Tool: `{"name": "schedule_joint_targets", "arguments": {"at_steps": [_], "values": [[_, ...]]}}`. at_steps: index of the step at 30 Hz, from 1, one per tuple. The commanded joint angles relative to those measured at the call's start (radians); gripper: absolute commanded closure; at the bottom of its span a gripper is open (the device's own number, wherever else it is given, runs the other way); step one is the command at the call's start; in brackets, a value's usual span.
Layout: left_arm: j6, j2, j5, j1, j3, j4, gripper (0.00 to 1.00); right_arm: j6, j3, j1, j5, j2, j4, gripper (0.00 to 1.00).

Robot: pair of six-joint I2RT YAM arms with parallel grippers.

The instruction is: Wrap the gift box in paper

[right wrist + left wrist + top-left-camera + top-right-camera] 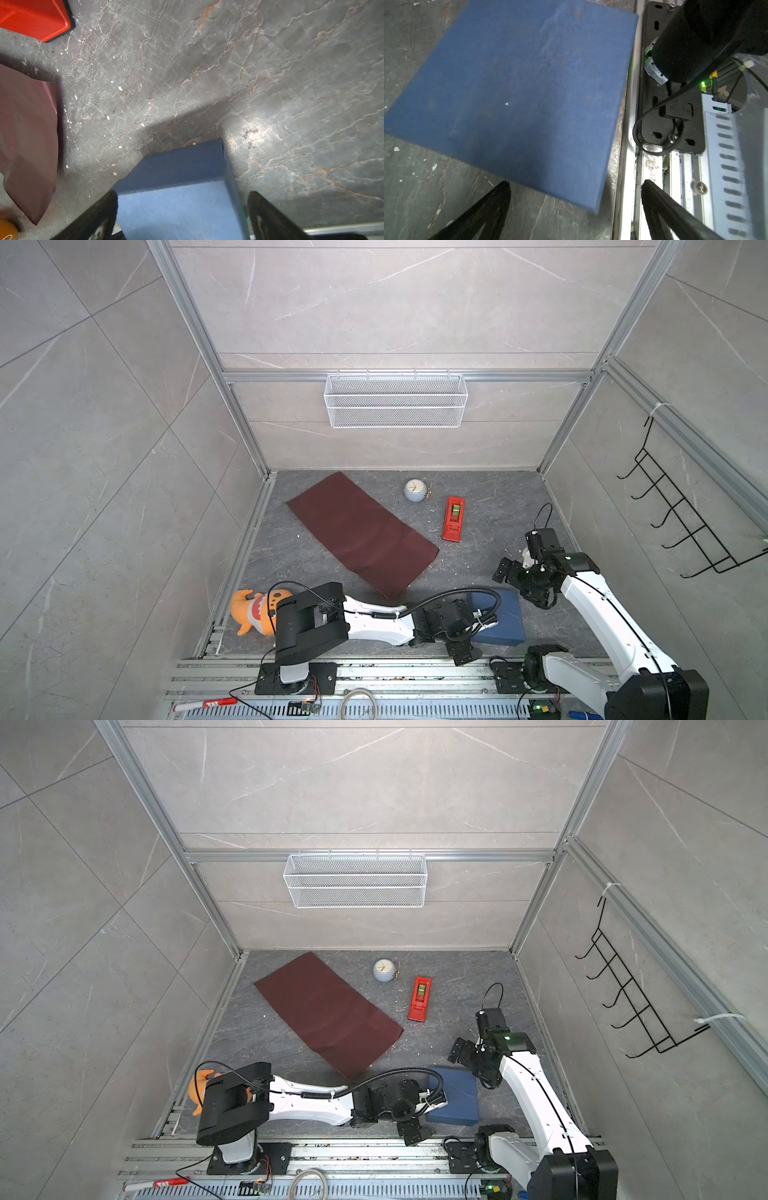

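The gift box (505, 620) (457, 1100) is a flat navy-blue box lying near the front edge of the dark stone floor. The paper (361, 531) (328, 1011) is a maroon sheet spread flat behind it, lying diagonally. My left gripper (469, 639) (575, 182) is open at the box's near left side, with a box (519, 93) corner between its spread fingers. My right gripper (519, 585) (182, 195) is open over the box's far right corner, with the box (180, 207) filling the gap between its fingers. I cannot tell whether either gripper touches the box.
A red tape dispenser (454, 518) and a small round clock (414, 490) sit behind the box. An orange plush toy (253, 610) lies at the front left. A white wire basket (395, 400) hangs on the back wall and a black hook rack (681, 514) on the right wall. Aluminium rails (374, 668) border the front.
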Motion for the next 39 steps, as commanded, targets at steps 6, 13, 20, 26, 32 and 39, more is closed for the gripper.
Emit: {"name": "schedule_joint_targets", "arguments": {"at_steps": [6,13,20,26,32,39], "values": [[-0.076,0.094,-0.185,0.007,0.072,0.148,0.03,0.034,-0.074,-0.004,0.030,-0.018,0.066,0.01],[-0.157,0.145,-0.224,0.089,0.117,0.191,0.08,0.044,-0.069,-0.006,-0.026,0.064,0.192,0.02],[-0.231,0.237,-0.105,0.228,0.248,0.188,0.14,0.062,0.074,-0.073,-0.029,0.276,0.373,0.02],[-0.230,0.364,0.000,0.295,0.449,0.114,0.17,0.049,0.253,-0.154,0.049,0.493,0.450,0.03],[-0.233,0.342,0.056,0.313,0.502,0.068,0.12,-0.037,0.458,-0.179,0.153,0.618,0.380,0.02],[-0.318,-0.029,0.030,0.404,0.099,0.045,0.11,-0.121,0.344,-0.081,0.052,0.354,0.427,0.06]]}}
